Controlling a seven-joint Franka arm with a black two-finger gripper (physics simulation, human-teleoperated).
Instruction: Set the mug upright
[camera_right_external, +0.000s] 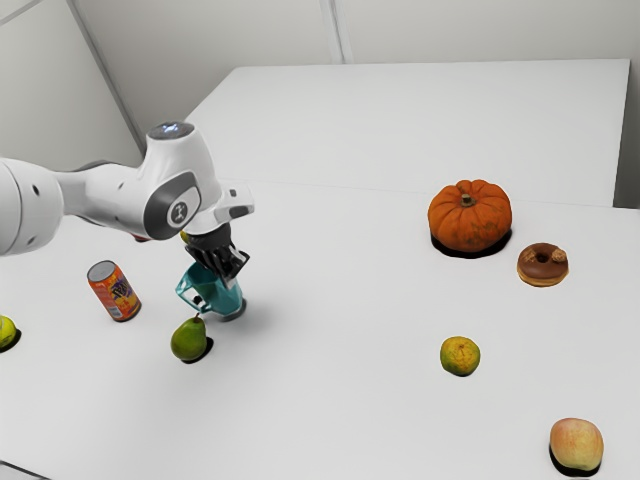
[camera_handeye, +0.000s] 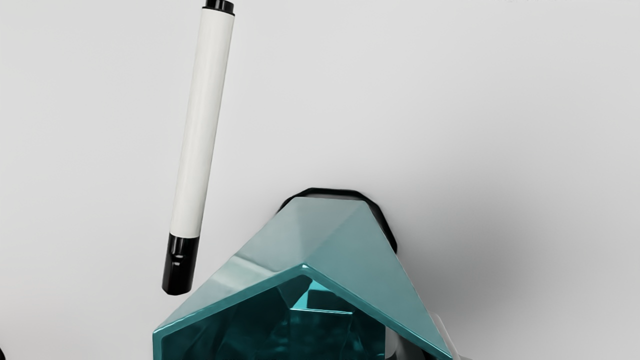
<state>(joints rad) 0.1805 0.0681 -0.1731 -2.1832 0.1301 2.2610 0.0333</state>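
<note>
Mug (camera_handeye: 330, 235), glossy teal, faceted sides, darker inside, body tilted, its wall pinched in the black hand (camera_right_external: 237, 268)

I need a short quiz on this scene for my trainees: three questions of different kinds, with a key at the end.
1. True or false: in the exterior view, the donut sits farther to the right than the pumpkin.

2. Which of these is nearest the mug?
A) the pumpkin
B) the pear
C) the donut

3. Fill in the blank: the marker in the wrist view has a white barrel and ____ ends.

Key: 1 true; 2 B; 3 black.
</note>
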